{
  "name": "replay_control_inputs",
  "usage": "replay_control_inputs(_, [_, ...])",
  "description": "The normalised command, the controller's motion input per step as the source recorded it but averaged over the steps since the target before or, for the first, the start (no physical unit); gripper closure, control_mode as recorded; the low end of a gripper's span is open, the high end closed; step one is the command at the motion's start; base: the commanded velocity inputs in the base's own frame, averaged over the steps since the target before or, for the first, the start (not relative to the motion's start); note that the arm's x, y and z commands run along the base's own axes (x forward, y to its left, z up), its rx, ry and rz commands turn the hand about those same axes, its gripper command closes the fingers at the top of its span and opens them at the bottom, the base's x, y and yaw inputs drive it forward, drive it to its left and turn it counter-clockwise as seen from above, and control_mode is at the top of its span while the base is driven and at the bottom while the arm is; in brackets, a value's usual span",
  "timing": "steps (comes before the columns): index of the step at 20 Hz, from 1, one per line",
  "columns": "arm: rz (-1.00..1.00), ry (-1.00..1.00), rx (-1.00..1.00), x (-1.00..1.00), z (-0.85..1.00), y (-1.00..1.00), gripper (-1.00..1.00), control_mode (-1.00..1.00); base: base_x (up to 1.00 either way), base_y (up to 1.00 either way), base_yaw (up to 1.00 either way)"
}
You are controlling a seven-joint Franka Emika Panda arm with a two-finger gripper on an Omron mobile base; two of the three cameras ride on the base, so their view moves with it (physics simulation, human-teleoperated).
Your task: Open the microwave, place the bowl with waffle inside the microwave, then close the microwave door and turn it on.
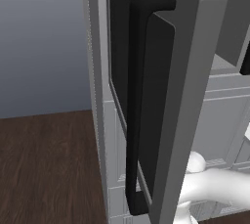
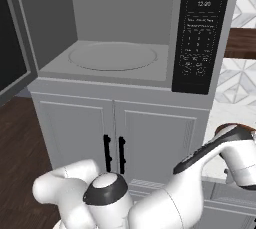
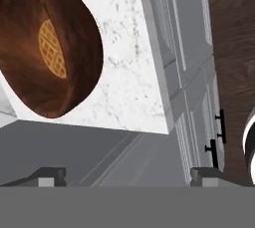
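Marble counter point(image 3: 130, 77), bowl point(image 3: 45, 48) holding waffle point(image 3: 52, 49)

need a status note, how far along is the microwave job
Done: the grey microwave door is swung open, the grey cavity bare. In hand: the open hand faces the brown wooden bowl holding the waffle, not yet gripped. Left: loading, closing, starting.

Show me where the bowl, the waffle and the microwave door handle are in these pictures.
bowl point(image 3: 74, 80): hand view, brown inner wall.
waffle point(image 3: 52, 49): hand view, middle of its golden grid.
microwave door handle point(image 1: 135, 100): left base view, middle of the black vertical bar.
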Motion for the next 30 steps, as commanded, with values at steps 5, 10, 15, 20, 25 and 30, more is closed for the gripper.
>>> replay_control_inputs(5, [-0.01, 0.00, 0.00, 0.37, -0.36, -0.48, -1.00, -1.00, 0.00, 0.00, 0.00])
replay_control_inputs(10, [-0.01, 0.01, 0.00, 0.41, -0.26, -0.41, -1.00, -1.00, 0.00, 0.00, 0.00])
replay_control_inputs(15, [0.00, 0.03, 0.00, 0.38, -0.04, -0.31, -1.00, -1.00, 0.00, 0.00, 0.00])
replay_control_inputs(20, [-0.01, 0.06, 0.00, 0.37, -0.21, -0.28, -1.00, -1.00, 0.00, 0.00, 0.00])
replay_control_inputs(25, [0.00, 0.02, 0.01, 0.29, -0.38, -0.20, -1.00, -1.00, 0.00, 0.00, 0.00])
replay_control_inputs(30, [0.00, 0.05, 0.07, 0.15, -0.28, -0.13, 1.00, -1.00, 0.00, 0.00, 0.00])
